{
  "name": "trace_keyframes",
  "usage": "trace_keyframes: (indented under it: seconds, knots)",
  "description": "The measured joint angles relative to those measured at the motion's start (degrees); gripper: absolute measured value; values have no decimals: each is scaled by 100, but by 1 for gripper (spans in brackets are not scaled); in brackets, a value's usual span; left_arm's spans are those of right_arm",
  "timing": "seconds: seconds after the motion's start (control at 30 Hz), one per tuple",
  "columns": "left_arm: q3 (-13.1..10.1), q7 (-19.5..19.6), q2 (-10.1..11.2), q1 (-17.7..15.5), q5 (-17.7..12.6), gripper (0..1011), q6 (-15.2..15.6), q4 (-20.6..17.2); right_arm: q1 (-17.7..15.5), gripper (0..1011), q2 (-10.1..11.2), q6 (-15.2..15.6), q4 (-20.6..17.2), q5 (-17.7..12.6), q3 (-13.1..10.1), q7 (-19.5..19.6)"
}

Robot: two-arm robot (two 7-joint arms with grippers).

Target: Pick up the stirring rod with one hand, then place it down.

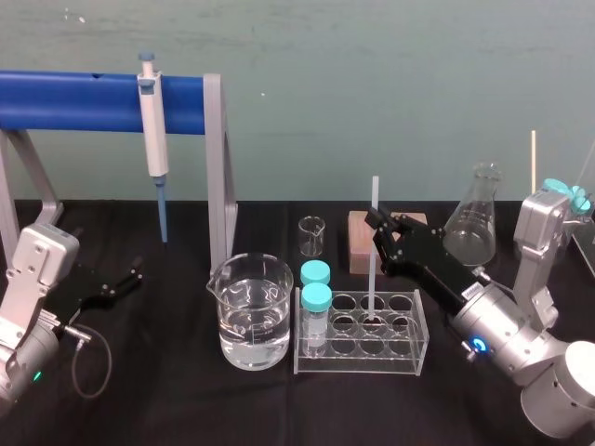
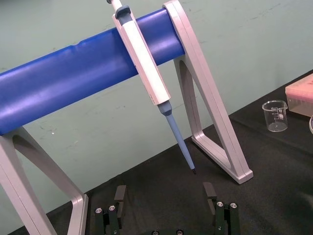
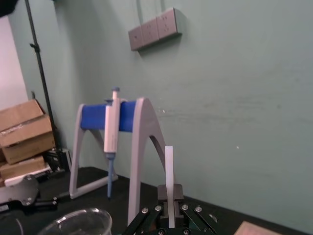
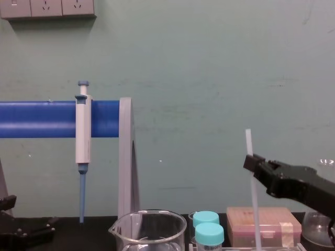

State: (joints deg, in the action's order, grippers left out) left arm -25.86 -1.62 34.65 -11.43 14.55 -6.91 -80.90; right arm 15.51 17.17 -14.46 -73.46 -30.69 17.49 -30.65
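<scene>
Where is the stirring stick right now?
The stirring rod stands upright right of centre in the head view, pinched by the right gripper, its lower end in the clear tube rack. The left gripper sits far left.

A pale green wall [image 4: 209, 63] carries grey sockets [image 4: 48, 7].

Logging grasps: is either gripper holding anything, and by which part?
The right gripper is shut on the rod, pinching its upper part, a little below the top end. The left gripper holds nothing.
</scene>
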Motion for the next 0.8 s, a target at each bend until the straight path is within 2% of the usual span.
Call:
trace_keyframes:
  seconds: [0.27,0.67,0.8]
  knots:
    - [0,0,0,0,0,1000,0,0,22,62,-81,-9,272,107,15,69]
    - [0,0,0,0,0,1000,0,0,-26,62,-131,34,317,164,-19,121]
    - [0,0,0,0,0,1000,0,0,-37,62,-128,38,307,279,-18,203]
